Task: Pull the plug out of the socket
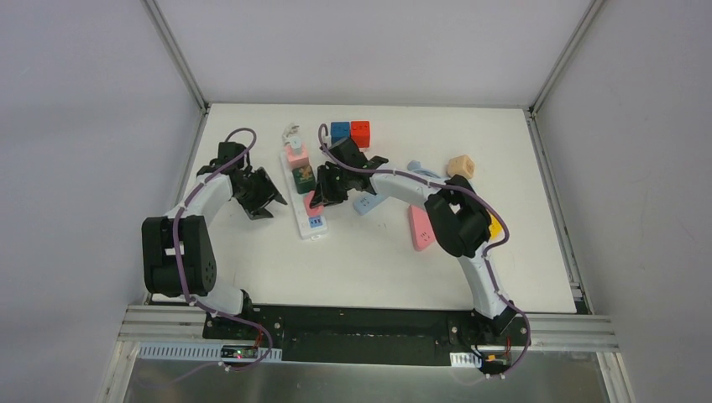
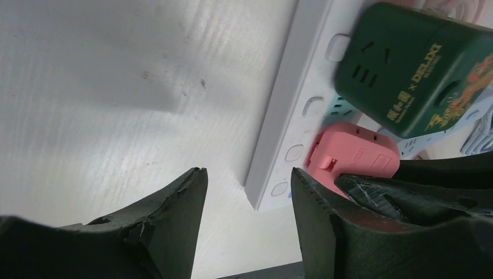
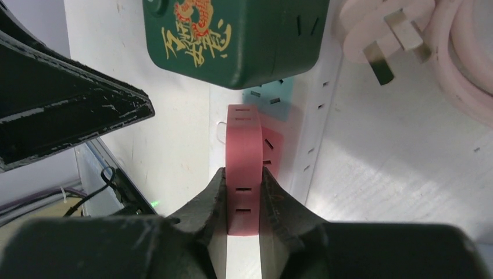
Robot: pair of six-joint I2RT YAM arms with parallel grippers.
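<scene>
The right tool (image 3: 243, 192) is clamped tight on the pink plug (image 3: 244, 139), which sits in the white power strip (image 3: 318, 104) beside a green adapter (image 3: 238, 35). The left tool (image 2: 247, 181) hangs half-open and empty beside the strip. With nothing pinning it, the strip may lift off the tabletop (image 2: 116, 87) with the plug.

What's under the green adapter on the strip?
The white power strip runs under the green adapter, with a light-blue slotted face peeking out beside the pink plug. The adapter's underside and any pins are covered.
</scene>
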